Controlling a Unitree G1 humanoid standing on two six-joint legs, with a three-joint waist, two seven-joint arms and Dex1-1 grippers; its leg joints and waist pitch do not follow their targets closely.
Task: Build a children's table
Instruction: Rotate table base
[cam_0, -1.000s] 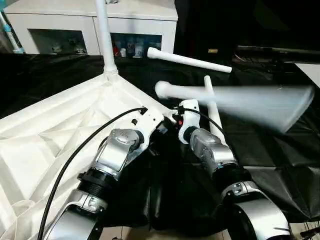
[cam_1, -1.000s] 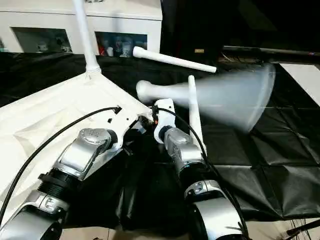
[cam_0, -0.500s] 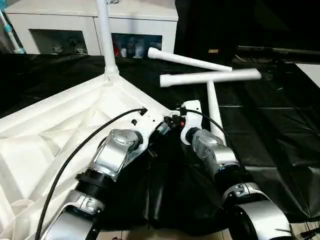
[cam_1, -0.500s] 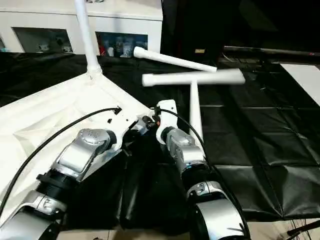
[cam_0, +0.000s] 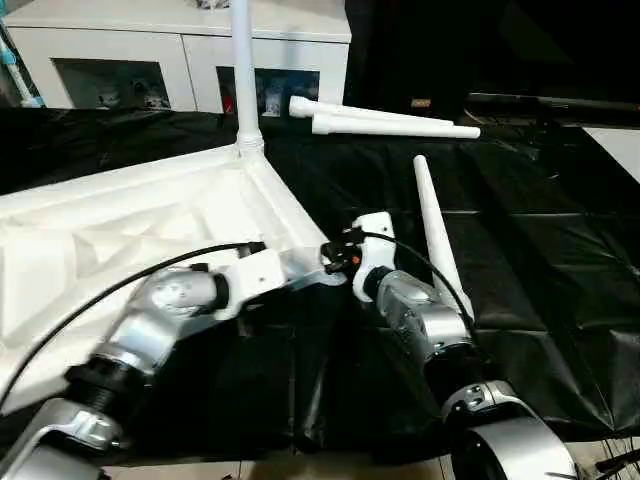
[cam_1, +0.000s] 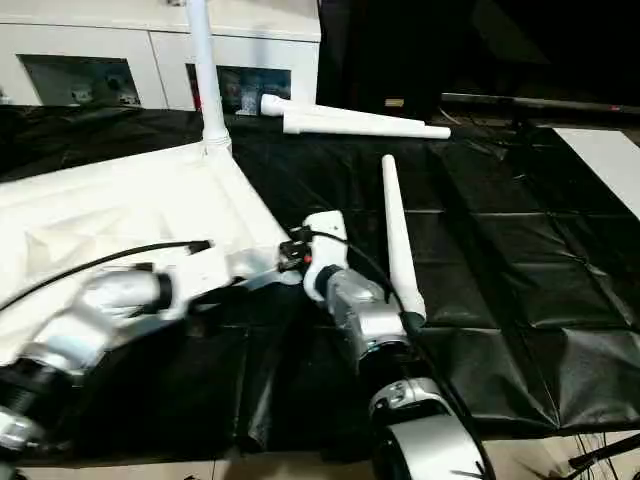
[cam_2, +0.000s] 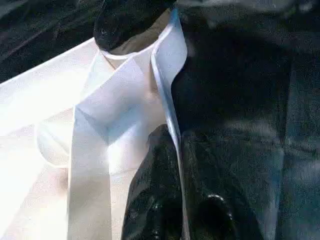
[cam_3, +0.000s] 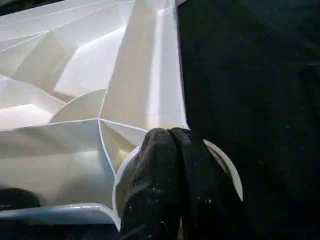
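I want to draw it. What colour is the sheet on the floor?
Black, the sheet; right eye view shows it best.

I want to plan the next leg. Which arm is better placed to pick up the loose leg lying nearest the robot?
Probably the right. The nearest leg lies beside the right gripper, whose shut fingers rest at the tabletop's corner socket. The left gripper pinches the tabletop's rim.

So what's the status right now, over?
Left gripper shut on tabletop rim. Right gripper shut, over a corner socket. One leg fitted; three loose legs on the black sheet.
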